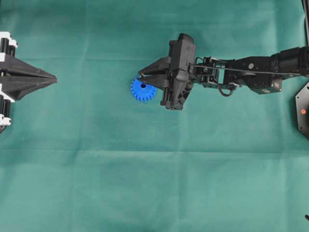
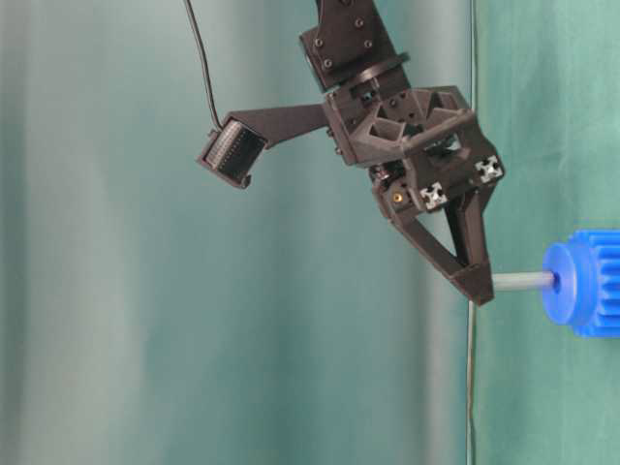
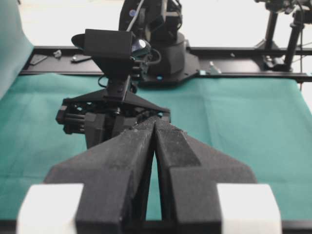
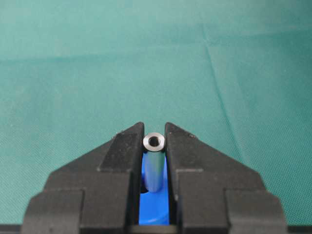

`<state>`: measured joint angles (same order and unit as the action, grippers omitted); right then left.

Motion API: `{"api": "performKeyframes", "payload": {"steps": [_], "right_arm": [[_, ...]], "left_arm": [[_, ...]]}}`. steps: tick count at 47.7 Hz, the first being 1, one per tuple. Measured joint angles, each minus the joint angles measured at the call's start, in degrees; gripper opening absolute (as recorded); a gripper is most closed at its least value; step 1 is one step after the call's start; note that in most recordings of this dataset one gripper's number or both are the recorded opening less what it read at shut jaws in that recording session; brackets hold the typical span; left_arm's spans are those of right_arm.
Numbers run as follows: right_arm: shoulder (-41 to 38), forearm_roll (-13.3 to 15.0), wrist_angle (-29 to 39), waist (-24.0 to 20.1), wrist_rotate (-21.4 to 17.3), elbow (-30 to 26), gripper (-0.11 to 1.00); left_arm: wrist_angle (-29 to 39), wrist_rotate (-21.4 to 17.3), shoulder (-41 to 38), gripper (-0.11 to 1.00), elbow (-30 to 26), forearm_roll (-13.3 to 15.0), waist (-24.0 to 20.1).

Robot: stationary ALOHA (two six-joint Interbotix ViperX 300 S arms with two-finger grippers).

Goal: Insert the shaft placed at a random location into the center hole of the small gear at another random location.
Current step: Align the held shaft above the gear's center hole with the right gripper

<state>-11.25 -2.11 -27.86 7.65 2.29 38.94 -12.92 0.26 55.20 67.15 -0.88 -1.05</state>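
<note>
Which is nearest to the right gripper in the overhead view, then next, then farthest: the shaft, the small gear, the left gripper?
1. The shaft: clamped between the right gripper fingertips; hidden overhead.
2. The small gear: just below the fingertips.
3. The left gripper: shut, at the far left edge.

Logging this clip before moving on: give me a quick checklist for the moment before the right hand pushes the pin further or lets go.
1. Pin clamped in right hand: ok.
2. Pin tip at the gear hub: ok, table-level view shows it meeting the hub.
3. Pin seated fully in the hole: cannot tell.
4. Pin square to the gear face: ok, it looks so in the table-level view.
5. Left hand away from the gear, shut: ok.
</note>
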Motion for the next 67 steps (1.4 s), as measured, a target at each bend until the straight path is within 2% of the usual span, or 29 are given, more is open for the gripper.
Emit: {"api": "performKeyframes", "payload": {"steps": [28,67], "right_arm": [[3.5,0.0,0.9,-1.1,0.0,0.3,0.13],[0.0,-0.2,-0.5,-0.4,0.1,0.2,0.13]], "left_arm": [[0.0,0.0,-0.1,0.00,0.0,-0.1,0.0],[0.0,0.0,0.0,0.00,0.0,0.0,0.0]]}}
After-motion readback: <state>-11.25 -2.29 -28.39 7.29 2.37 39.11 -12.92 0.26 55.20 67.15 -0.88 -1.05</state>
